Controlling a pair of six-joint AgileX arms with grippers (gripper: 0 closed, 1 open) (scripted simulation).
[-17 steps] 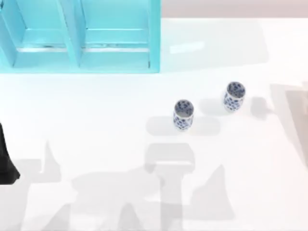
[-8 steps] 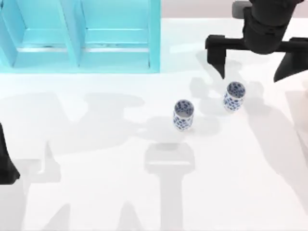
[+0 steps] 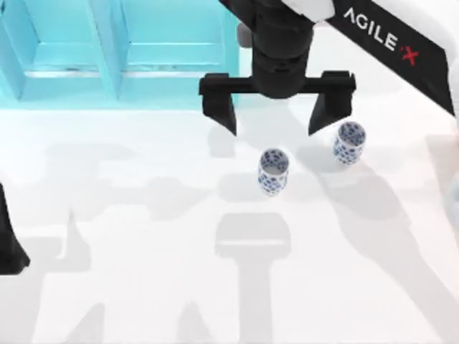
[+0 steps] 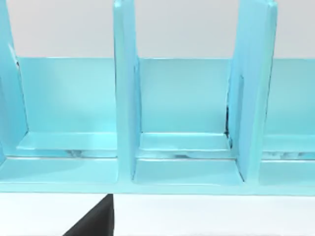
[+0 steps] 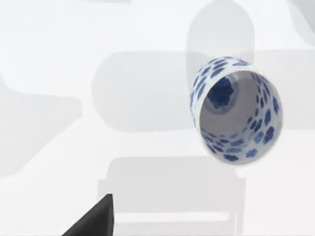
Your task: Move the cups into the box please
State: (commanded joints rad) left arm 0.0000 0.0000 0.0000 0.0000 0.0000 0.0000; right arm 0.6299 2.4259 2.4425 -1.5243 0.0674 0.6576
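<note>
Top view: both cups (image 3: pixel 273 170) (image 3: pixel 349 142) stand on the table (image 3: pixel 143 215), none in the box (image 3: pixel 118 57); right gripper (image 3: pixel 277 122) spread wide, empty, above them.

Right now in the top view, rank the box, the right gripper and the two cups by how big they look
1. The box, largest, though cut off by the frame.
2. The right gripper, open above the table, nearer the camera, so it looks bigger.
3. The left cup and the right cup: alike, no ranking.
</note>
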